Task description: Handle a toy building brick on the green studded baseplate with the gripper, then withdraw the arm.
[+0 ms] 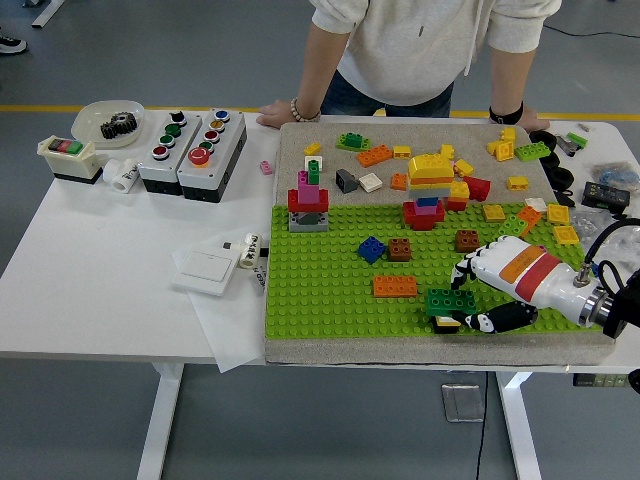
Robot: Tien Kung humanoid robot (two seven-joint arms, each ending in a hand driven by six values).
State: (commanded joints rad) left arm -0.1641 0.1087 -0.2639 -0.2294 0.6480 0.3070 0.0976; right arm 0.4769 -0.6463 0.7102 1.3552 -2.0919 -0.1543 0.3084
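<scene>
The green studded baseplate (330,290) lies on a beige mat on the white table. A dark green brick (448,301) sits near its front right, on top of a small yellow piece. My right hand (470,297), white with black fingertips, comes in from the right and is closed around the dark green brick, fingers behind it and thumb in front. An orange brick (394,286), a blue brick (371,249) and two brown bricks (400,249) stand on the plate to the left. The left arm is out of view.
A person stands at the far side with both hands resting on the table edge (278,113). Several loose bricks lie on the mat (440,165) behind the plate. Button boxes (190,148) and a white switch plate (205,266) are to the left.
</scene>
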